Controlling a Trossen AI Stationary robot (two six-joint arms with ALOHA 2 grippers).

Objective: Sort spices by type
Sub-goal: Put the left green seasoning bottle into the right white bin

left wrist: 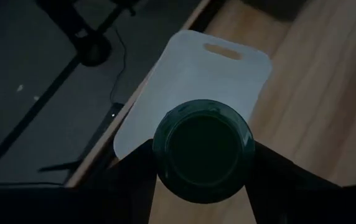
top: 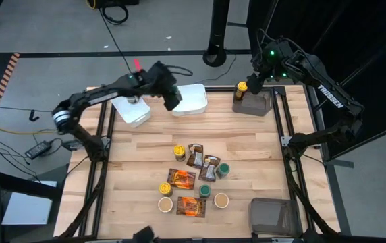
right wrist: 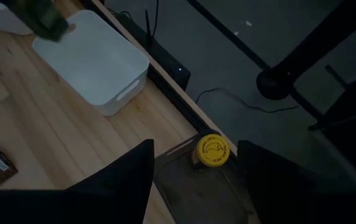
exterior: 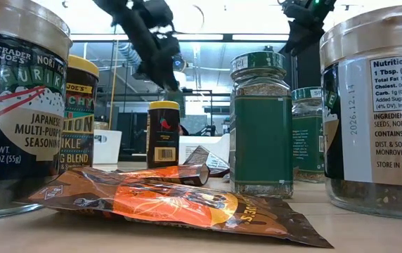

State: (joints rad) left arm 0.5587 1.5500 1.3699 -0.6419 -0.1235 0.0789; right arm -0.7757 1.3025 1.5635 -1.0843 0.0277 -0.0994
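Left gripper [left wrist: 203, 186] is clamped on a green-lidded round glass jar [left wrist: 203, 149], carried above a white square plastic tub [top: 189, 99], likely its drop spot. Remaining spices [top: 193, 179] cluster mid-table. Right gripper [right wrist: 193, 171], jaws spread and empty, hovers over a yellow-lidded jar [right wrist: 210, 151] in the grey-brown bin [top: 255, 103].

A grey floor [top: 58, 27] surrounded the light wooden table [top: 139, 152], with black cables [top: 112, 8] trailing at the far side and a dark round stand base [top: 214, 54]; long ceiling lights [exterior: 257, 36] glowed beyond
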